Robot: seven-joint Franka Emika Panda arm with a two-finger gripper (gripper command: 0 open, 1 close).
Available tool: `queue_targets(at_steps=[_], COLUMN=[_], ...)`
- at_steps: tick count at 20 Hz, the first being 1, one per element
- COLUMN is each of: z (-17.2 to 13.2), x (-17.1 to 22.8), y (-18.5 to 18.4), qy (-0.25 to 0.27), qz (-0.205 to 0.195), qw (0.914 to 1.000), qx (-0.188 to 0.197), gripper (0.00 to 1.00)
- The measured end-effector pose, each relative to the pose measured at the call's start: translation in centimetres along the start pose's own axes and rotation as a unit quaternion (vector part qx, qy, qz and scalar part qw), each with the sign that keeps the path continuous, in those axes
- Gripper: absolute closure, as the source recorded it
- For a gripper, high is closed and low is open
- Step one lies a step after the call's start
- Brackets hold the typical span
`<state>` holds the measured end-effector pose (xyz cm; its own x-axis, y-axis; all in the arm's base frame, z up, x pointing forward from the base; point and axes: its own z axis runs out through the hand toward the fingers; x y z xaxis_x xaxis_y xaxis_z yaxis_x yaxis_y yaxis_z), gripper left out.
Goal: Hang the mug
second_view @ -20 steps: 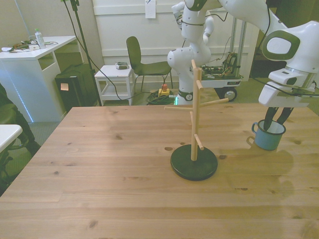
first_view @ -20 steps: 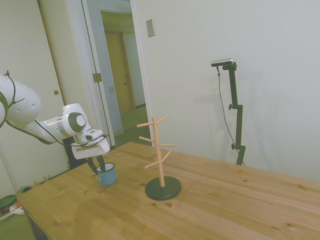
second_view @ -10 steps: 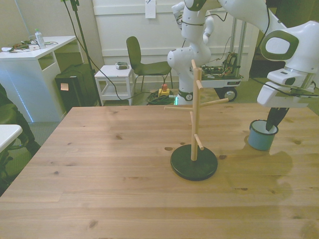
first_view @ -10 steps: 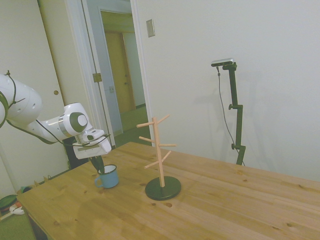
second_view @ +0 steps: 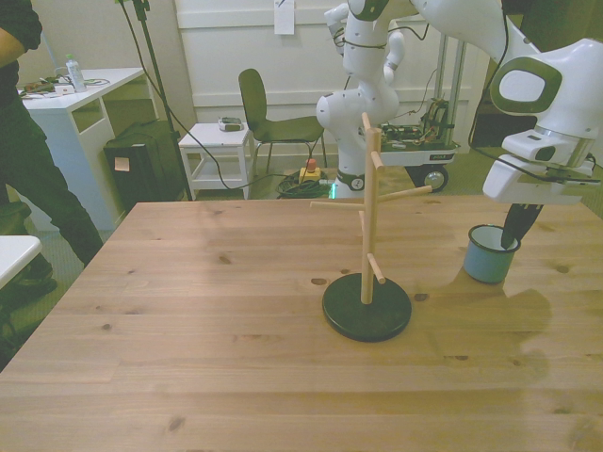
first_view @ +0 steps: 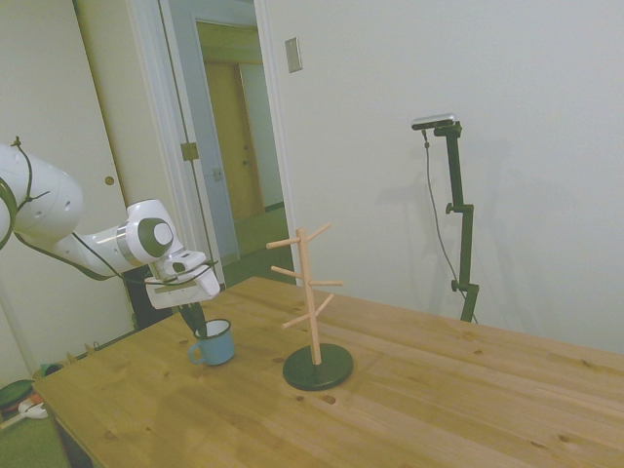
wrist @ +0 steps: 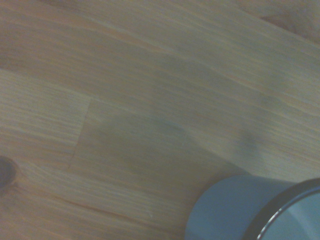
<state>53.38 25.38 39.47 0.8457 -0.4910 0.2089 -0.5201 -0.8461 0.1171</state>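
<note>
The small light-blue mug (first_view: 213, 343) sits low over the table (first_view: 409, 409), left of the wooden peg stand (first_view: 310, 297), with its loop handle turned away from the stand. My gripper (first_view: 193, 320) comes down onto the mug's rim and is shut on it, one finger inside the cup. In the front view the mug (second_view: 488, 254) is at the front view's right of the peg stand (second_view: 367, 217), under my gripper (second_view: 514, 231), and its handle is hidden. The wrist view catches only the mug's wall and dark rim (wrist: 250, 212) over blurred wood.
The peg stand's dark round base (second_view: 366, 306) stands mid-table, with pegs pointing several ways. A person (second_view: 28, 160) stands off the table's corner at the front view's left. A chair (second_view: 268, 118) and a small white cart (second_view: 219, 141) are behind the table.
The fingers, open around the mug's rim a second ago, have shut on it. The mug has shifted a little toward the peg stand and turned. A person has stepped into the front view.
</note>
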Motion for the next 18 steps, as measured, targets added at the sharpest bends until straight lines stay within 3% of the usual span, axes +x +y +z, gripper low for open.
queue_targets(at_steps=[5,18], z=[-0.6,-5.8], x=[0.8,7.3], y=[0.2,2.8], qy=[0.004,0.03], qz=[0.007,0.036], qw=[1.0,0.9986], qx=[0.005,0.024], gripper=[1.0,1.0])
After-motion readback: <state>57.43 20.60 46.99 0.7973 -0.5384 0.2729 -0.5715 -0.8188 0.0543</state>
